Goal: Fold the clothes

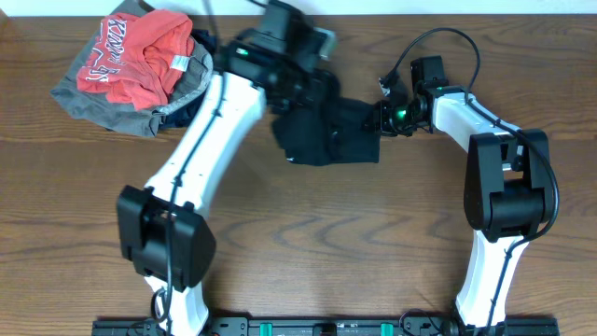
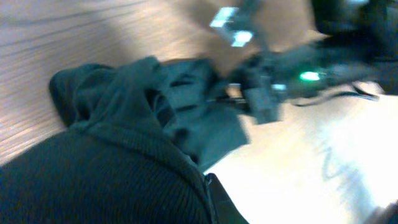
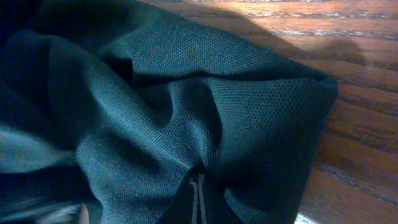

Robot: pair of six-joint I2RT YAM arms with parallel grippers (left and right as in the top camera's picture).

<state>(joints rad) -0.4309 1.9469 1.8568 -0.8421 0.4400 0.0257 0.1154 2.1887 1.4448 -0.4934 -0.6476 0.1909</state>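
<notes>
— Black garment (image 3: 205, 106) crowds both wrist lenses. Where does it lie?
— Mid-table (image 1: 308, 243), bunched between the two claws, well apart from the pile (image 1: 140, 70).
— And the claws?
— Right claw (image 3: 198, 198) is pinched together on a fold at its right edge. Left claw (image 1: 303, 93) looks clamped on its far-left part, ribbed cloth against the lens.
— Long axis?
— Roughly left to right, claw to claw. Each arm has its own end, so drawing apart should spread it.

Both arms: white link shells, black joint housings. Left arm (image 1: 210, 131): black cable running along its white link. Right arm (image 1: 457, 112): black cable loop (image 1: 438, 31) at wrist. Right pincer (image 1: 381, 119) black, green light (image 1: 401, 114) beside.
</notes>
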